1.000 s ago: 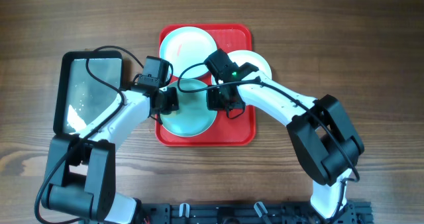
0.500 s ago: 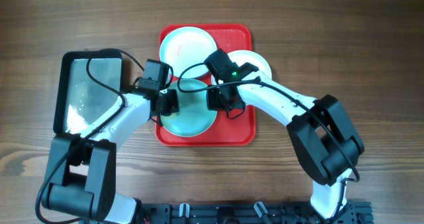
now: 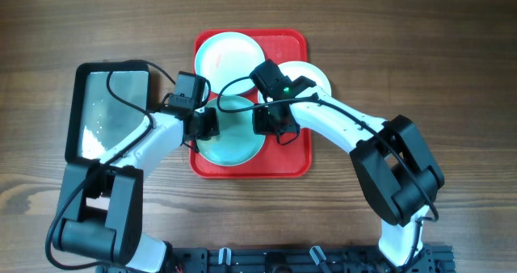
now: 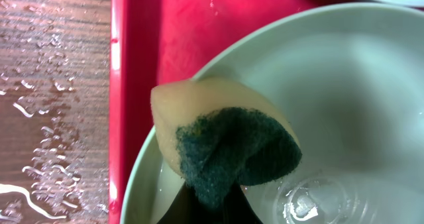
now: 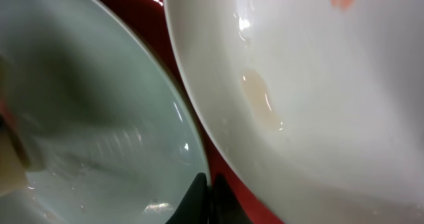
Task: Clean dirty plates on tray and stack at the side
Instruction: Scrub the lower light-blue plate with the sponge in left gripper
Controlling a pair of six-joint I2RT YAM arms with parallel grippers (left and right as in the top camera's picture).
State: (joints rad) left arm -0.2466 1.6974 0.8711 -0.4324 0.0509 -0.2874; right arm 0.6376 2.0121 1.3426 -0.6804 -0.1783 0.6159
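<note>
The red tray (image 3: pixel 284 165) holds three plates. A white plate (image 3: pixel 226 55) lies at the back and another at the right. A wet turquoise plate (image 3: pixel 234 142) lies at the front. My left gripper (image 3: pixel 207 124) is shut on a yellow sponge with a green scrub face (image 4: pixel 225 138) and presses it on the front plate's left rim (image 4: pixel 344 98). My right gripper (image 3: pixel 271 121) is shut on that plate's right rim (image 5: pixel 86 98). The white plate (image 5: pixel 318 91) beside it shows a reddish smear and a pale stain.
A black-rimmed metal pan (image 3: pixel 109 111) with water in it stands left of the tray. Water drops lie on the wooden table (image 4: pixel 53 105) by the tray's left rim (image 4: pixel 136 58). Cables hang over both arms.
My left gripper with the sponge has shifted a little along the front plate's left rim. The right arm and the plates have not moved.
</note>
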